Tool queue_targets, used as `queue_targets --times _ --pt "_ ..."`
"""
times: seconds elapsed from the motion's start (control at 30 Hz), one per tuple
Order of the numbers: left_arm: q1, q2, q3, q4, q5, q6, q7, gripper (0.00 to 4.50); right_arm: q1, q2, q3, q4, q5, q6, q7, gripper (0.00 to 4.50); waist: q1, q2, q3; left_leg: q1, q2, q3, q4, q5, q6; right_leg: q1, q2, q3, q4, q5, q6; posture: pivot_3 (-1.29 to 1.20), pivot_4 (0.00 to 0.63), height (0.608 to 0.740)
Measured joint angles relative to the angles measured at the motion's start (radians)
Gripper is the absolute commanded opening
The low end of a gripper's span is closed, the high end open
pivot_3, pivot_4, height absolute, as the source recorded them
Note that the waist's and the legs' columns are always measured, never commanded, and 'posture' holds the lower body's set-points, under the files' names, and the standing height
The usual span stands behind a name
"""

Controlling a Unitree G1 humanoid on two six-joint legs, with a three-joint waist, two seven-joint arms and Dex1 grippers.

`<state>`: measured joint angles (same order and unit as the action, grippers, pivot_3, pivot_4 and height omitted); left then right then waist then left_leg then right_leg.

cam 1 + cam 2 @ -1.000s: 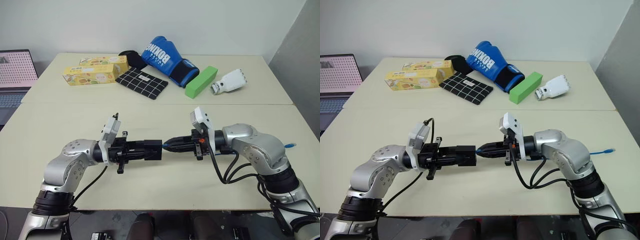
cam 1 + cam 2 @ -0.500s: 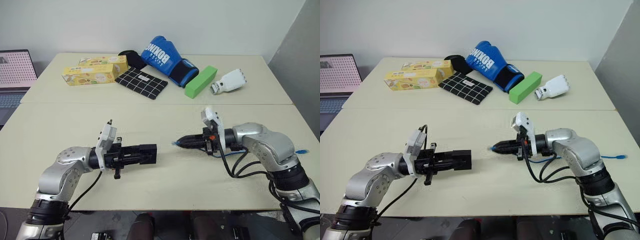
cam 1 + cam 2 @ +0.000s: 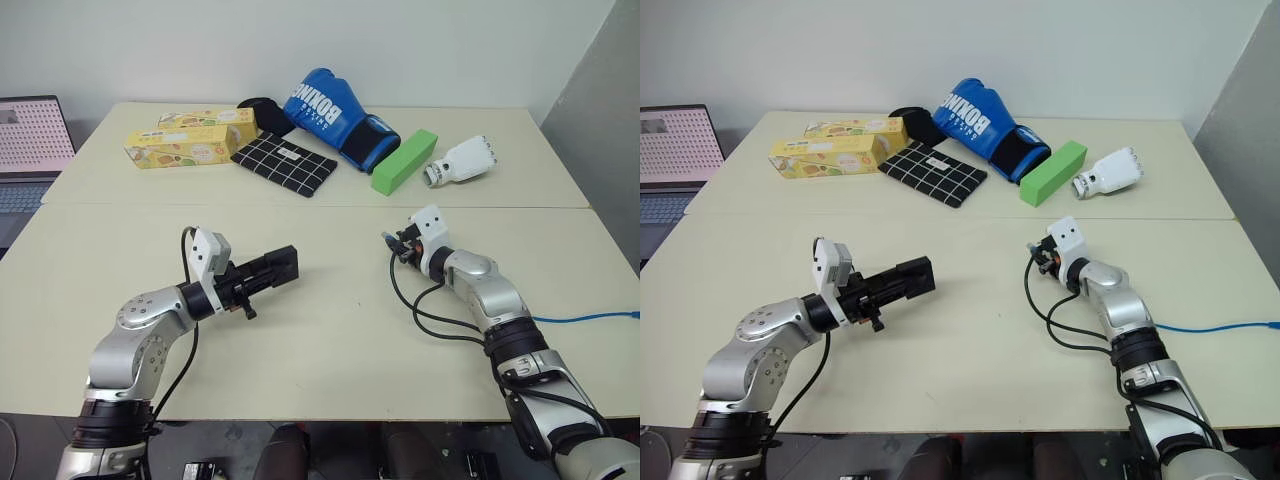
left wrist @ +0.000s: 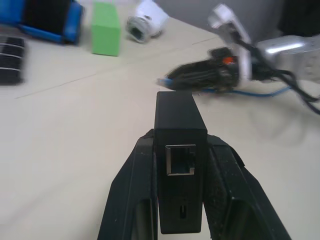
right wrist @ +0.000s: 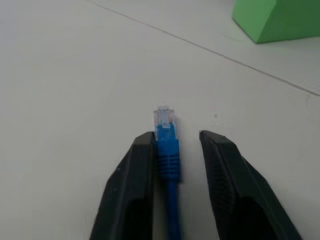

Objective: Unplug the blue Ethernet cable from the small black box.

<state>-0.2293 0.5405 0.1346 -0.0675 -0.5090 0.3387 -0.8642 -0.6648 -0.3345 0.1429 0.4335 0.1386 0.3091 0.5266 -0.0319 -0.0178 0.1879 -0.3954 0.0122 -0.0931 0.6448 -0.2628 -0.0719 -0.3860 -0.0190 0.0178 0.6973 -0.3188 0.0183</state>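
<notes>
Small black box point(image 3: 277, 267) in the left gripper point(image 3: 268, 272), apart from the right gripper point(image 3: 392, 243); blue Ethernet cable point(image 3: 590, 319) trailing right.

A pale table point(image 3: 330, 350) runs across the scene, with a seam across its middle. Along its far half, from left to right, lie two yellow boxes point(image 3: 190, 140) side by side, a black checked cloth point(image 3: 285, 166), a blue boxing glove point(image 3: 335, 118), a green block point(image 3: 403, 161) and a white robot hand point(image 3: 462, 161). A laptop point(image 3: 30, 140) stands open at far left, off the table.
</notes>
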Motion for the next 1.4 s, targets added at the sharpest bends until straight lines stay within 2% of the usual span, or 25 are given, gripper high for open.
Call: queue_targets --times 0.17,0.3,0.43,0.7,0.77,0.8,0.87,1.13,1.17,1.23,1.4 --pt "-0.036 -0.082 0.076 0.134 0.166 -0.231 0.247 0.79 0.056 -0.104 0.0 -0.236 0.061 0.023 0.209 3.48 0.002 0.0 0.0 -0.001 0.0 -0.001 0.0 0.0 0.0 -0.001 0.0 -0.001 -0.001 0.0 0.0 0.0 0.15 0.74" --pt "-0.062 -0.128 0.127 0.247 0.238 -0.381 0.383 0.79 0.075 -0.129 0.033 -0.388 0.089 0.051 0.305 3.48 -0.003 0.0 0.0 -0.001 0.0 -0.001 0.0 0.0 0.0 -0.001 0.0 -0.001 0.0 0.0 0.0 0.0 0.15 0.74" --pt "-0.072 -0.156 0.141 0.384 0.276 -0.534 0.438 0.79 0.052 -0.088 0.093 -0.521 0.113 0.112 0.332 3.48 0.0 0.0 0.0 -0.001 0.0 -0.002 0.001 0.0 0.0 -0.001 0.0 -0.002 0.0 0.0 0.0 0.0 0.15 0.74" --pt "-0.128 -0.186 0.148 0.615 0.298 -0.681 0.491 0.79 0.01 -0.056 0.174 -0.587 0.107 0.194 0.335 3.48 0.006 -0.002 -0.001 -0.003 -0.002 -0.003 0.002 0.0 0.0 -0.001 -0.001 -0.003 0.0 0.0 0.001 0.0 0.15 0.74" --pt "-0.134 -0.196 0.148 0.653 0.295 -0.7 0.49 1.49 0.007 -0.057 0.189 -0.591 0.107 0.209 0.346 3.52 0.004 -0.002 -0.001 -0.002 -0.002 -0.003 0.002 0.0 0.0 -0.001 -0.001 -0.003 0.0 0.0 0.001 0.0 0.15 0.74" --pt "-0.135 -0.196 0.148 0.661 0.294 -0.702 0.489 1.56 0.006 -0.058 0.193 -0.592 0.107 0.211 0.347 3.52 0.003 -0.002 -0.001 -0.002 -0.002 -0.003 0.002 0.0 0.0 -0.001 -0.001 -0.003 0.0 0.0 0.001 0.0 0.15 0.74" --pt "-0.135 -0.199 0.148 0.681 0.289 -0.709 0.485 1.97 0.006 -0.06 0.195 -0.596 0.107 0.222 0.352 3.52 0.002 -0.002 -0.001 -0.002 -0.002 -0.003 0.001 0.0 0.0 -0.001 -0.001 -0.003 0.0 0.0 0.001 0.0 0.15 0.74" --pt "-0.089 -0.203 0.155 0.622 0.24 -0.676 0.439 3.83 -0.007 -0.063 0.195 -0.598 0.108 0.247 0.358 3.52 -0.002 -0.001 -0.001 -0.001 -0.002 -0.003 0.001 0.0 0.0 -0.001 -0.001 -0.002 0.0 0.0 0.001 0.0 0.15 0.74" --pt "-0.077 -0.203 0.153 0.605 0.24 -0.668 0.439 3.98 -0.007 -0.063 0.194 -0.598 0.108 0.25 0.357 3.52 -0.002 -0.001 -0.001 -0.001 -0.002 -0.003 0.001 0.0 0.0 -0.001 -0.001 -0.002 0.0 0.0 0.001 0.0 0.15 0.74" --pt "-0.035 -0.202 0.151 0.531 0.234 -0.61 0.441 3.98 -0.006 -0.062 0.194 -0.603 0.108 0.255 0.353 3.52 -0.004 -0.001 -0.001 -0.001 -0.001 -0.003 0.001 0.0 0.0 -0.001 -0.001 -0.001 0.0 0.0 0.001 0.0 0.15 0.74" --pt "0.143 -0.144 0.136 0.216 0.192 -0.309 0.442 3.98 0.033 -0.078 0.17 -0.629 0.117 0.283 0.329 3.52 -0.007 -0.001 -0.001 -0.001 0.0 -0.006 0.001 0.0 0.0 -0.001 -0.002 -0.001 0.0 0.0 0.001 0.0 0.15 0.74"
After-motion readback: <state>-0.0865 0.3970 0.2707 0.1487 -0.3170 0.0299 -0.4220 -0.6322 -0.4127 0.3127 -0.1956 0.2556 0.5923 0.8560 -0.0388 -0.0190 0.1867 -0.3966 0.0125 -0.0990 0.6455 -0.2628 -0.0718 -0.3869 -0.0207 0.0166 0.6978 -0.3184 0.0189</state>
